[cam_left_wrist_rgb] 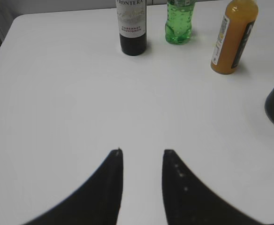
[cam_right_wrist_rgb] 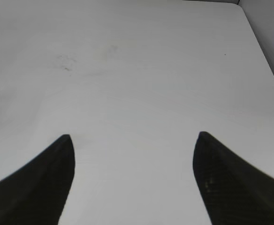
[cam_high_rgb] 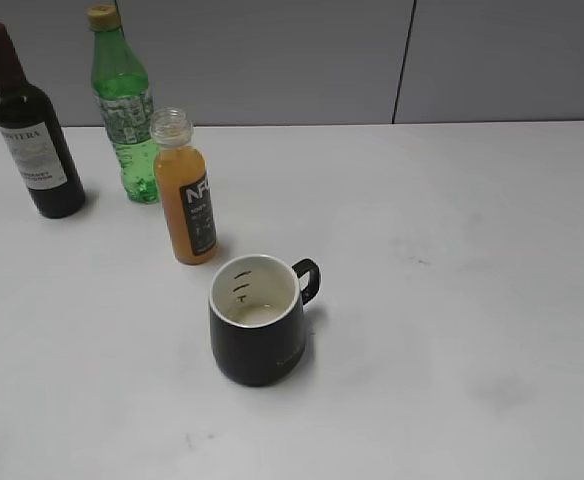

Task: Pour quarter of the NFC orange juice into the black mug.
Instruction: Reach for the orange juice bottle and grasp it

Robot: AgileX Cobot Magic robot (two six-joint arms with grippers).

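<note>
A: Where is the NFC orange juice point(cam_high_rgb: 185, 190) standing now?

B: It is standing upright on the white table point(cam_high_rgb: 452, 300), with its cap off. From the black mug point(cam_high_rgb: 257, 320) it is sitting at about eleven o'clock, near but not touching. Orange liquid is filling it almost up to the neck.

A: And the mug itself?

B: It is sitting upright at the middle of the exterior view, a little toward the left. Its handle is pointing to about two o'clock. The inside is white with small black marks on the wall. Something pale is lying at the bottom, but it is not possible to tell what.

A: What are the grippers doing?

B: The left gripper point(cam_left_wrist_rgb: 142, 152) is hanging over bare table with its jaws narrowly apart, and nothing is sitting between them. From it, the juice bottle is showing at about one o'clock, well apart. The right gripper point(cam_right_wrist_rgb: 134, 136) is holding its jaws wide and is gripping nothing; only the table surface is lying under it.

A: Is anything else standing there?

B: A dark wine bottle point(cam_high_rgb: 30, 125) and a green bottle point(cam_high_rgb: 124, 110) with a yellow cap are standing behind the juice, at about ten and eleven o'clock from it.
</note>
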